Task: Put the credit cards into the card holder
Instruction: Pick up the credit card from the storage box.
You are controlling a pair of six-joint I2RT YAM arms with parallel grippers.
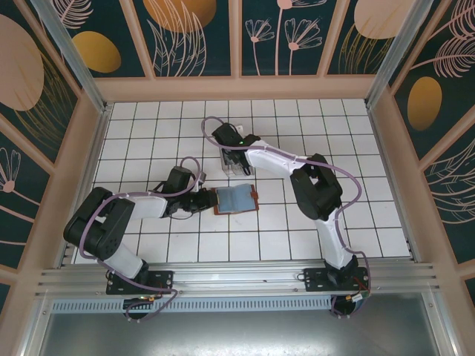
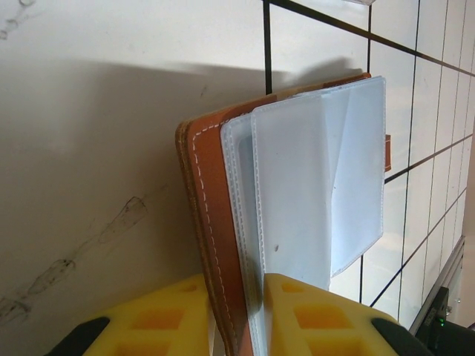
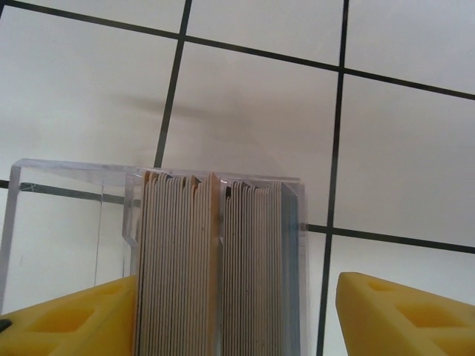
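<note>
While your left gripper [image 1: 210,201] lay low over the white tiled table [image 1: 148,119], you had it clenched on the reddish-brown card holder [image 1: 236,199]. The holder sat opened out near the middle of the tiles, just right of that gripper in the top view. Your left wrist camera showed the yellow fingers [image 2: 167,322] pinching one edge of the holder. The stitched leather cover was on one side, and the frosted plastic sleeves [image 2: 312,185] fanned away from it. You could not tell from these views whether the holder rested on the tiles or hung just above them.

Farther back on the table, you had your right gripper [image 1: 233,159] pointed down at the clear plastic case [image 1: 237,167], near the holder but not touching it. That claw was released, with its fingers spread wide. In the right wrist view, one yellow finger [image 3: 70,322] showed low at the case's empty side. The other stood over bare tile, apart from the case wall. The credit cards [image 3: 215,259] stood on edge inside the case, packed tight in two bundles against one end wall. Their edges looked grey-beige, and the outermost card looked bluish.
</note>
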